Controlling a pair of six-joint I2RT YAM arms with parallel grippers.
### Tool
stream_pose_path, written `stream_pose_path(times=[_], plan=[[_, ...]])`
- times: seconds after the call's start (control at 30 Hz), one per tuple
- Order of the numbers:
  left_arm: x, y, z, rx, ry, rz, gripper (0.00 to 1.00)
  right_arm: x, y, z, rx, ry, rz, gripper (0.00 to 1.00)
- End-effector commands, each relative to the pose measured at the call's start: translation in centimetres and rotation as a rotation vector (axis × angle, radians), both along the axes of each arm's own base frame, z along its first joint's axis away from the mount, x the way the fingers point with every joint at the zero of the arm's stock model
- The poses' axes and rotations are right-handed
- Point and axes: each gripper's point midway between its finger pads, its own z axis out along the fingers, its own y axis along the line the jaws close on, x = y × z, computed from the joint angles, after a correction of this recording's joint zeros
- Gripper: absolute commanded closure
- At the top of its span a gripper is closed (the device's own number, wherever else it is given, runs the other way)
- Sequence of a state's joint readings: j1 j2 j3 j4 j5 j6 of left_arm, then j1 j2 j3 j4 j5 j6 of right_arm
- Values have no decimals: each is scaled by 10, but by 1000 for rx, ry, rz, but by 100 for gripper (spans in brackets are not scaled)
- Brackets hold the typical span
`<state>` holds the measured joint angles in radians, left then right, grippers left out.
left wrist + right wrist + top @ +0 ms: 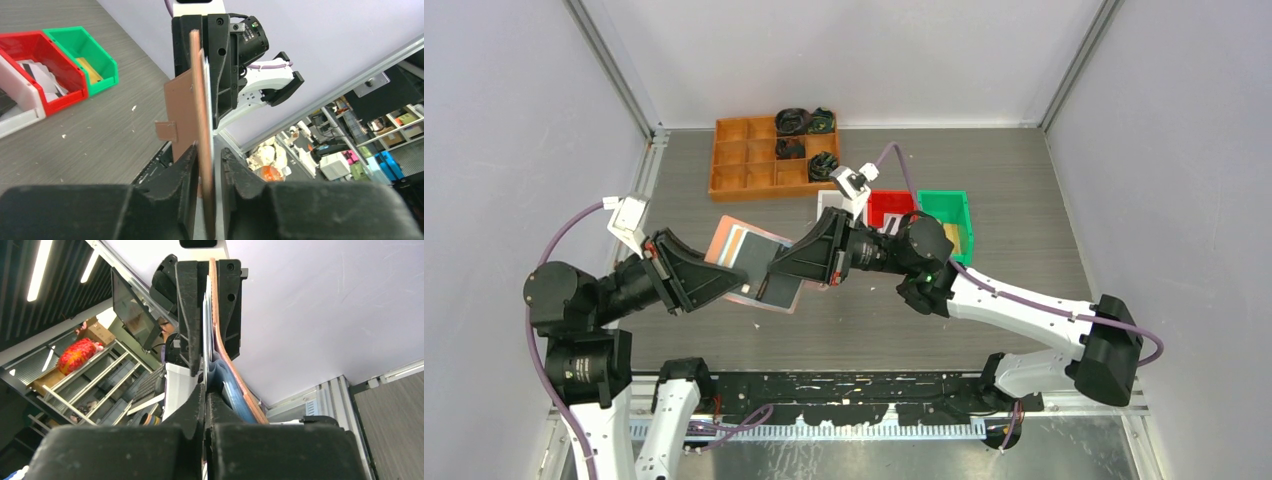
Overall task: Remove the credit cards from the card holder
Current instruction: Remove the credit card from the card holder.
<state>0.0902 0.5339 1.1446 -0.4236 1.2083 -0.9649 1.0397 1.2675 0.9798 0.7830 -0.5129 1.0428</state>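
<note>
Above the bench point(1004, 290), the left claw point(207, 160) clamps the card holder point(181, 107). The right claw point(206, 395), pinched on a whitish credit card point(206, 340), should pull straight toward 3 o'clock, untwisted.

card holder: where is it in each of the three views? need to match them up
Top external: card holder left of centre, open, interior facing the camera.
Left wrist: card holder centre, edge-on, rising from the left gripper.
Right wrist: card holder centre, salmon edge curving upward beside a white credit card.
Shared landmark: the left gripper clamped on its edge, visible in all three.
</note>
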Motion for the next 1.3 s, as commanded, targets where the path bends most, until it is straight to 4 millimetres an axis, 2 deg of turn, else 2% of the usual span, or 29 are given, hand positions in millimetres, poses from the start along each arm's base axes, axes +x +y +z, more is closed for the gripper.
stream_pose_path(times=[0.0,0.1,0.17,0.27,0.37,0.47,0.57,0.67,0.8,0.87,1.13,1.27], plan=[[-10,-1,12,9,-72,-16,72,-13,-4,29,63,-69,29,99],[-10,-2,13,3,-64,-20,64,-16,-1,27,41,-73,40,99],[-10,-2,12,1,-57,-22,63,-18,2,26,29,-81,48,99],[-9,-2,11,0,-53,-30,66,-19,4,26,14,-90,48,99],[-8,-2,10,0,-50,-30,74,-20,6,26,2,-99,49,99],[-8,-2,11,0,-49,-30,83,-20,5,21,11,-91,48,88],[-9,-2,12,0,-54,-26,85,-19,0,18,46,-73,30,81],[-8,-2,11,-2,-51,-25,86,-22,-5,26,107,-62,49,70],[-8,-2,11,-3,-48,-23,86,-24,-4,33,129,-66,67,67],[-8,-2,11,-2,-50,-24,86,-24,-3,35,131,-69,70,69],[-9,-2,12,-4,-51,-20,86,-24,-4,28,126,-64,66,97],[-8,-1,14,-9,-46,-13,86,-22,-8,25,138,-54,47,99]])
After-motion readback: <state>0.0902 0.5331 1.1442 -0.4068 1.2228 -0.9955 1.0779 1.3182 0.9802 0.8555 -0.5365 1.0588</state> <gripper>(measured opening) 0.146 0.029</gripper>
